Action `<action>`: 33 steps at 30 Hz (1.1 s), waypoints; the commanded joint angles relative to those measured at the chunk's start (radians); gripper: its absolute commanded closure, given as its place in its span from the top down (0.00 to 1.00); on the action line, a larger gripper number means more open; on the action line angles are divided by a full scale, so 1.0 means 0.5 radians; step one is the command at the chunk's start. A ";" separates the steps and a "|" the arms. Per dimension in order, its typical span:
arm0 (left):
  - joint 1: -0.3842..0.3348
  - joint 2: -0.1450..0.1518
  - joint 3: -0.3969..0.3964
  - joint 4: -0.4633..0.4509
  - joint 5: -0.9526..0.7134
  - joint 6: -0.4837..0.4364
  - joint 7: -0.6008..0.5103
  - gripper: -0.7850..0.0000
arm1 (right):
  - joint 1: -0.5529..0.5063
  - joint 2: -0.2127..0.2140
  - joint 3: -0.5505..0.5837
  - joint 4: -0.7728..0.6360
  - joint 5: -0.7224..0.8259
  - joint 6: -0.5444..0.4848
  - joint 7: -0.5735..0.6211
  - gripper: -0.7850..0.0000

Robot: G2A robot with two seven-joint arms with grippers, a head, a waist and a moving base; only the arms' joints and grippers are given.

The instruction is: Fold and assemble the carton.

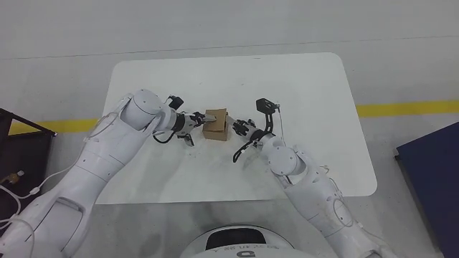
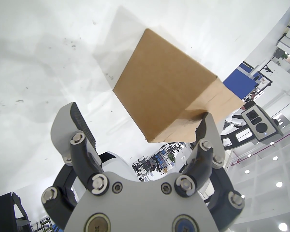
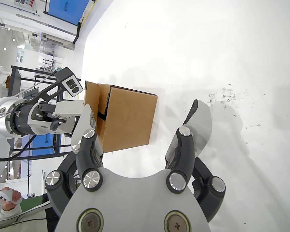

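Carton (image 1: 216, 124) btwn L gripper (image 1: 198, 120) & R gripper (image 1: 239, 126), prob. touching L.

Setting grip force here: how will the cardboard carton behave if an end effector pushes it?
The carton is small, thin cardboard, so it is probably light and apt to slide on the smooth table. Its loose flap would likely bend rather than resist.

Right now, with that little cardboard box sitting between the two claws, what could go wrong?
Neither gripper clamps the carton: both are open, so a push from the left gripper may slide or tip it across the table instead of folding. Its end flaps are not seated; a finger could crumple them. The right gripper sits close; the two could bump.
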 commanded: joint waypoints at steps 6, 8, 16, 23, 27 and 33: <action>-0.004 -0.004 0.003 0.005 0.002 -0.001 0.000 1.00 | -0.005 0.001 0.000 0.003 -0.021 0.021 -0.012 0.91; -0.003 -0.005 0.002 0.005 0.001 -0.002 0.005 1.00 | -0.007 0.002 0.004 0.005 -0.021 0.023 -0.019 0.96; -0.007 -0.008 0.005 0.009 0.010 -0.003 -0.003 1.00 | -0.032 0.009 0.038 -0.018 -0.010 0.017 -0.035 1.00; -0.011 -0.013 0.006 0.019 0.009 -0.008 -0.001 1.00 | -0.035 0.011 0.036 -0.013 -0.018 0.016 -0.012 0.98; -0.011 -0.012 -0.001 0.016 0.012 -0.011 0.009 1.00 | -0.032 0.012 0.033 0.004 -0.028 0.035 -0.005 0.95; -0.004 -0.010 -0.011 0.008 0.015 -0.016 0.010 1.00 | -0.031 0.013 0.033 0.012 -0.027 0.042 0.004 0.93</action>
